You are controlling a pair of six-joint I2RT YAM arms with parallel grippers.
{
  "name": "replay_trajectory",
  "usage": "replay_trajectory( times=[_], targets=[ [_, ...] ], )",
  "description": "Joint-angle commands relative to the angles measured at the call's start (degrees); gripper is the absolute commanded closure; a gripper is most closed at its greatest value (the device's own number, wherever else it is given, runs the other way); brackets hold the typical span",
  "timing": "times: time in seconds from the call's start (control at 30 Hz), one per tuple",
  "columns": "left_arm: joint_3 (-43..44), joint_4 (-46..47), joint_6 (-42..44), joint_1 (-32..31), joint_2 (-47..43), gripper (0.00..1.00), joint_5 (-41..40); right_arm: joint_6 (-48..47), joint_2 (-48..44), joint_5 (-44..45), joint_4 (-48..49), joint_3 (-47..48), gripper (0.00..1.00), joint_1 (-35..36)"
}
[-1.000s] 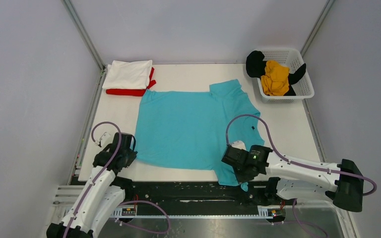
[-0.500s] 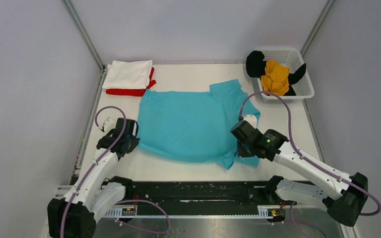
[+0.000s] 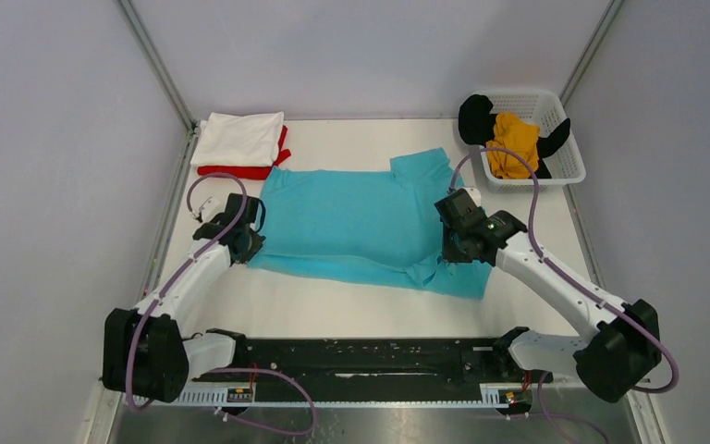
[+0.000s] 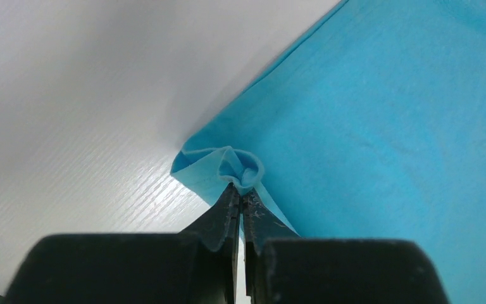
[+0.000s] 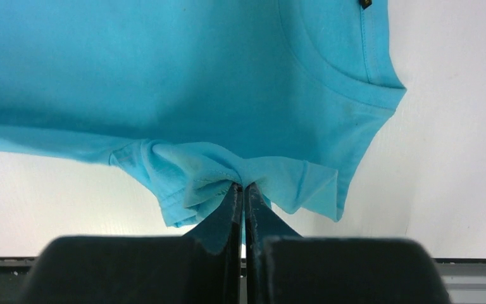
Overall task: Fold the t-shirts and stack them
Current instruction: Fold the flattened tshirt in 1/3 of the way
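Note:
The turquoise t-shirt (image 3: 351, 227) lies spread in the middle of the table, its near half lifted and folded back over the far half. My left gripper (image 3: 246, 242) is shut on the shirt's hem corner (image 4: 237, 168) at its left side. My right gripper (image 3: 450, 252) is shut on a bunched sleeve and shoulder (image 5: 228, 171) at its right side. The collar (image 5: 348, 69) shows in the right wrist view. A folded white t-shirt (image 3: 238, 139) lies on a folded red t-shirt (image 3: 233, 171) at the far left. The mustard-yellow t-shirt (image 3: 512, 146) and black t-shirt (image 3: 474, 118) sit in the basket.
The white plastic mesh basket (image 3: 566, 153) stands at the far right corner. The white table (image 3: 333, 310) ends at a black rail along the near edge. Metal frame posts run up at both far corners.
Both grippers have moved away from the near edge toward the far side, carrying the shirt's near edge up and over. The shirt now covers a shorter strip of table.

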Motion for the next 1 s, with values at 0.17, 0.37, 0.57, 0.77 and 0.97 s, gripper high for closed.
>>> replay_trajectory(
  times=[0.17, 0.37, 0.57, 0.77, 0.97],
  targets=[
    [5.81, 4.90, 0.92, 2.53, 7.55, 1.00, -1.64, -5.24, 8.22, -3.42, 4.20, 6.69, 1.00, -5.52],
    [8.70, 6.06, 1.35, 3.43, 14.15, 0.95, -2.20, -7.22, 17.29, -4.50, 6.39, 10.91, 0.97, -8.52],
    [13.95, 7.39, 3.37, 5.36, 21.86, 0.48, 1.22, -8.68, 31.40, -5.99, 8.09, 21.86, 0.63, -12.52],
    [14.57, 6.43, 5.64, 5.67, 17.53, 0.01, 4.08, -7.74, 33.07, -4.06, 4.97, 26.28, 0.02, -13.24],
    [7.00, 9.11, 7.95, 5.65, 9.34, 0.01, 10.84, -5.42, 19.50, -13.22, 14.18, 7.72, 0.01, -13.22]
  ],
)
